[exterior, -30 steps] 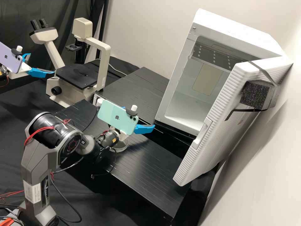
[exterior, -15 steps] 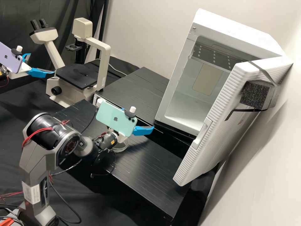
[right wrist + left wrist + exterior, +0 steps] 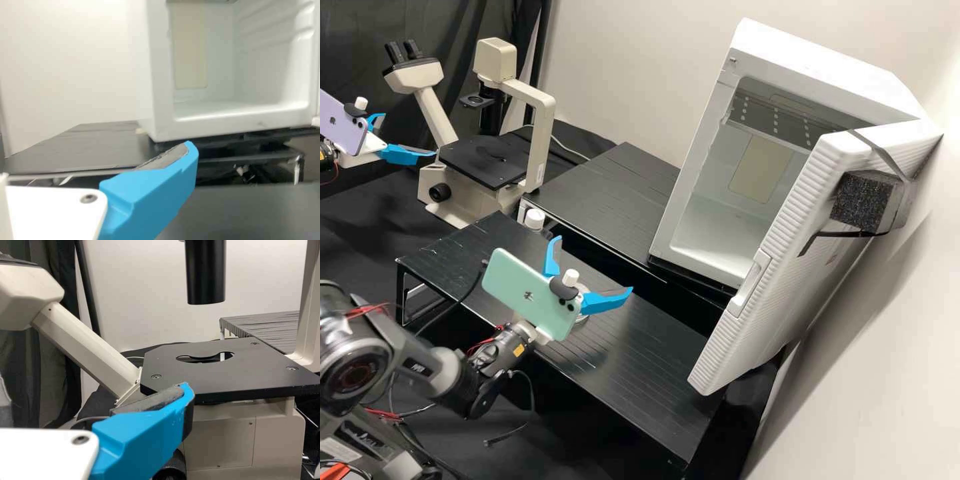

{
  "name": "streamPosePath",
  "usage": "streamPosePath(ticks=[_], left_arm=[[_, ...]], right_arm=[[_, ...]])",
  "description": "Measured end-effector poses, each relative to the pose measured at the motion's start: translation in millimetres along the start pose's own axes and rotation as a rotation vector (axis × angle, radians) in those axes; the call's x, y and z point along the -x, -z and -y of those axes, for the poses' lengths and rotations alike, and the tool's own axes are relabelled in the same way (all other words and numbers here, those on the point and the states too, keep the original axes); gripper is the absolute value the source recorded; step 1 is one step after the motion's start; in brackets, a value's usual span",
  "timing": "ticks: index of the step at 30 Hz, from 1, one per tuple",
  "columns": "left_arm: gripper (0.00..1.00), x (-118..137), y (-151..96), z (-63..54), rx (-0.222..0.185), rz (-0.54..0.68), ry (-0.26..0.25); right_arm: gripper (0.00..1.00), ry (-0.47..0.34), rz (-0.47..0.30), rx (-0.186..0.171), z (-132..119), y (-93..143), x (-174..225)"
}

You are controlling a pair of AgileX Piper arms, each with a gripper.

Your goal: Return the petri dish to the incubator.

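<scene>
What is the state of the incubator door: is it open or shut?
Open. In the high view, the door stands swung away from the front of the incubator, whose inside can be seen.

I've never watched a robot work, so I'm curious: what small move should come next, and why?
Probably bring the open right gripper back and down toward the petri dish: it holds nothing, the dish rests on the black platform, and the incubator stands open.
</scene>
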Motion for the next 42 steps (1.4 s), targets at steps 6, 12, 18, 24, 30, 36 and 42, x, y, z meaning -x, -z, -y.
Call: streamPosePath(ticks=[6, 12, 18, 24, 30, 36, 42], left_arm=[[1.00, 0, 0, 0.0, 0.000, 0.000, 0.000], [1.00, 0, 0, 0.0, 0.000, 0.000, 0.000], [1.00, 0, 0, 0.0, 0.000, 0.000, 0.000], [1.00, 0, 0, 0.0, 0.000, 0.000, 0.000], [1.00, 0, 0, 0.0, 0.000, 0.000, 0.000], [1.00, 0, 0, 0.0, 0.000, 0.000, 0.000], [1.00, 0, 0, 0.0, 0.000, 0.000, 0.000]], right_arm=[[1.00, 0.153, -0.054, 0.040, -4, 2, 18], [1.00, 0.234, 0.039, 0.140, -9, -12, 33], [1.00, 0.286, 0.098, 0.159, -9, -22, 38], [1.00, 0.301, 0.112, 0.107, -8, -27, 38], [1.00, 0.335, 0.105, 0.031, -3, -33, 34], [1.00, 0.323, 0.084, -0.017, 2, -37, 26], [1.00, 0.310, 0.080, -0.005, 4, -34, 22]])
